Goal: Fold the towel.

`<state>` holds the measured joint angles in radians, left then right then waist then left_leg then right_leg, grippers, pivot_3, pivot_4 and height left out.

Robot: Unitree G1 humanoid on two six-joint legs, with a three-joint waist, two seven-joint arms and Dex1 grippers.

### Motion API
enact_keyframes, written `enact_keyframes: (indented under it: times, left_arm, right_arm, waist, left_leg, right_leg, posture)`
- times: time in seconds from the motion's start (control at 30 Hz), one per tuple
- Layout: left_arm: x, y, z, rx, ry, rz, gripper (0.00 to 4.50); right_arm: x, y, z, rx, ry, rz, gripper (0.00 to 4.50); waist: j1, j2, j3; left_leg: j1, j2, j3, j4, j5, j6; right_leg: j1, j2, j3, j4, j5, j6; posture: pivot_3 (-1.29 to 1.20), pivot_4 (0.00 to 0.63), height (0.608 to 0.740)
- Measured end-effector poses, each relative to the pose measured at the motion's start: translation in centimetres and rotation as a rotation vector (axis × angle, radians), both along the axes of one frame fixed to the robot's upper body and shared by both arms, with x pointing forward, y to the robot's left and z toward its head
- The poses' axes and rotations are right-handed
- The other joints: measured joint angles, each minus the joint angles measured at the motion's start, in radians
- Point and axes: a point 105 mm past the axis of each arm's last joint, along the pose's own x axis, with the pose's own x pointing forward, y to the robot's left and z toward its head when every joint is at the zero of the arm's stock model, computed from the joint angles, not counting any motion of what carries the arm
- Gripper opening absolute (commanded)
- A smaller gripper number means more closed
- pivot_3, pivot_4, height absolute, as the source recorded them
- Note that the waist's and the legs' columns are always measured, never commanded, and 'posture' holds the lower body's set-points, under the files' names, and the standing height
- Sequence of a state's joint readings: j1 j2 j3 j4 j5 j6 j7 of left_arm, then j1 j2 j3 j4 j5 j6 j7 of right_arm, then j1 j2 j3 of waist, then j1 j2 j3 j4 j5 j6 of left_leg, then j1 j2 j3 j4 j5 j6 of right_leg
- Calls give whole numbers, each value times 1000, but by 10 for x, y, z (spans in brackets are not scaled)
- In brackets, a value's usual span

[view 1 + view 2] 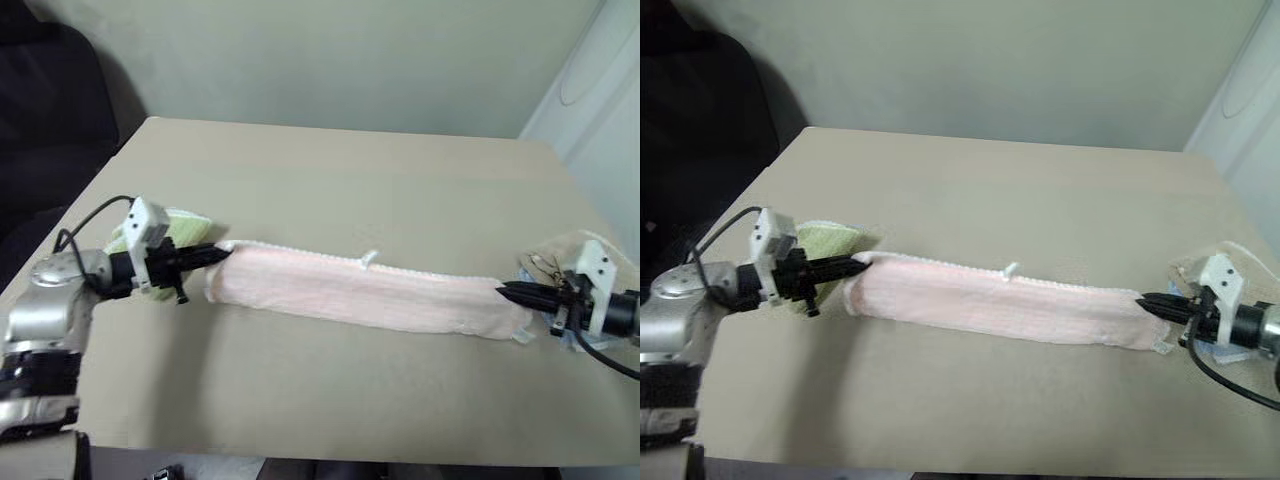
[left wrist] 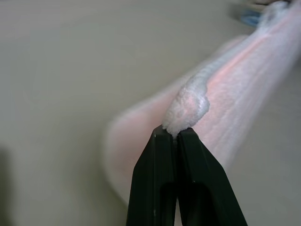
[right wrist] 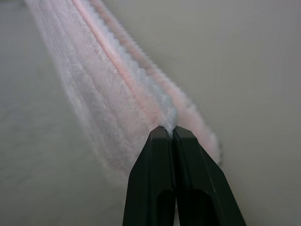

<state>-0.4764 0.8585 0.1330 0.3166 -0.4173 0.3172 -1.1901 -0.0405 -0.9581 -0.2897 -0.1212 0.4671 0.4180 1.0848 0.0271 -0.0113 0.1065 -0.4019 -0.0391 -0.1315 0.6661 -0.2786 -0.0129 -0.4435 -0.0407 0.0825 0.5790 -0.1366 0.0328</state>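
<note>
While each claw pinches one end, the towel (image 1: 365,288) lies stretched as a long doubled strip across the desk (image 1: 330,170). Left claw (image 1: 222,253) and right claw (image 1: 503,291) are clamped on its corners, presumably keeping the strip taut and its edges aligned. A green cloth (image 1: 180,224) lies behind the left claw.

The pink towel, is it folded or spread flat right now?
Folded: the towel is doubled lengthwise into a narrow strip, stitched edges together along the top, stretched across the table.
</note>
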Motion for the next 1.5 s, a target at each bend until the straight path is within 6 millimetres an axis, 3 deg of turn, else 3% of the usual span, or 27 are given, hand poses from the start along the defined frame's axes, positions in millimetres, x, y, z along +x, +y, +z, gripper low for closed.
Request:
enact_keyframes:
  times: [0.07, 0.1, 0.27, 0.47, 0.53, 0.63, 0.83, 0.87, 0.93, 1.0, 1.1, 1.17, 1.23, 1.3, 1.37, 1.5]
  left_arm:
    - [14, -3, -11, 43, -1, 17, 28]
    - [19, -6, -18, 68, 6, 13, 28]
    - [33, -17, -48, 182, 46, -22, 28]
    - [42, -20, -61, 280, 43, -40, 28]
    - [44, -19, -62, 279, 44, -35, 485]
    - [48, -13, -60, 257, 48, 8, 1350]
    - [47, -4, -57, 200, 66, 48, 3534]
    - [46, -2, -53, 145, 73, 57, 3579]
    - [47, 2, -41, 31, 62, 95, 3579]
    - [51, 12, -14, -127, 22, 171, 3579]
    - [47, 25, 30, -295, -67, 210, 3579]
    - [39, 30, 42, -326, -100, 216, 3579]
    - [28, 28, 35, -312, -83, 200, 3579]
    - [15, 24, 16, -307, -19, 176, 3579]
    - [-2, 12, 3, -302, 37, 105, 3579]
    - [-25, -13, 3, -293, 65, -37, 3579]
  right_arm:
    - [9, 1, -10, -30, 11, -15, 0]
    - [14, 0, -15, -43, 21, -25, 0]
    - [27, -4, -39, -98, 67, -70, 0]
    - [39, -4, -46, -136, 52, -95, 0]
    - [40, -3, -48, -132, 53, -101, 0]
    - [42, -5, -49, -132, 55, -118, 718]
    - [47, -14, -45, -146, 25, -179, 2835]
    - [48, -14, -42, -141, 8, -184, 3159]
    - [50, -16, -32, -92, -26, -215, 3159]
    - [51, -26, -11, 16, -53, -294, 3159]
    - [37, -38, 9, 203, -1, -378, 3159]
    - [21, -38, 5, 285, 82, -394, 3159]
    - [1, -37, -8, 360, 204, -411, 3159]
    - [-16, -32, -20, 432, 315, -422, 3159]
    - [-28, -30, -24, 484, 389, -446, 3159]
    - [-43, -30, -35, 542, 475, -513, 3159]
  waist:
    - [-1, 0, 0]
    - [-1, 0, 0]
    - [0, 0, 0]
    - [1, 0, 0]
    - [1, 0, 0]
    - [0, 0, 0]
    - [0, 0, 0]
    - [0, 0, 0]
    - [0, 0, 0]
    - [1, 0, 0]
    - [5, -1, 0]
    - [6, -1, -1]
    - [6, 1, -1]
    - [4, 0, 0]
    - [3, -1, 0]
    - [0, -4, 1]
  left_leg:
    - [0, 0, 0, 0, 1, 2]
    - [0, 0, 0, 1, 6, 10]
    - [-1, 0, 0, 0, 7, 11]
    - [-1, 0, 0, 0, 8, 12]
    - [-1, 0, 0, 0, 8, 12]
    - [-1, 0, 0, 0, 8, 12]
    - [-1, 0, 0, 0, 8, 11]
    - [-1, 0, 0, 0, 8, 11]
    - [-3, 0, 0, 0, 8, 11]
    - [-4, 0, 1, 0, 9, 11]
    - [-4, 0, 1, 0, 11, 7]
    - [-2, -1, 1, 0, 9, 4]
    - [-1, -1, 1, 0, 7, 1]
    - [0, -1, 2, 0, 7, 0]
    - [-1, -1, 1, 0, 2, -4]
    - [-1, 0, 1, 0, 0, -1]
  right_leg:
    - [0, 0, 0, -1, 2, 3]
    - [0, 0, 0, -1, 3, 4]
    - [0, -1, -1, -4, 6, 13]
    - [0, -1, -1, -4, 9, 16]
    - [0, -1, -1, -4, 9, 16]
    - [0, -1, -1, -4, 9, 16]
    - [0, -1, -1, -5, 9, 16]
    - [0, -1, -1, -5, 9, 16]
    - [-1, -1, -1, -5, 9, 16]
    - [-1, -1, -1, -5, 9, 16]
    - [0, 0, -2, -6, 7, 17]
    - [2, 0, -1, -5, 4, 16]
    - [3, 0, -1, -5, 1, 16]
    - [3, 0, 0, -4, -1, 16]
    - [2, 1, 0, -4, -4, 21]
    - [2, 2, 0, -3, -7, 23]
  posture:
    - [0, 150, 740]
    - [0, 150, 740]
    - [0, 150, 740]
    - [0, 150, 740]
    - [0, 150, 740]
    - [0, 150, 740]
    - [0, 150, 740]
    - [0, 150, 740]
    - [0, 150, 740]
    - [0, 150, 740]
    - [0, 150, 740]
    - [0, 150, 740]
    - [0, 150, 740]
    - [0, 150, 740]
    - [0, 150, 740]
    - [0, 150, 740]
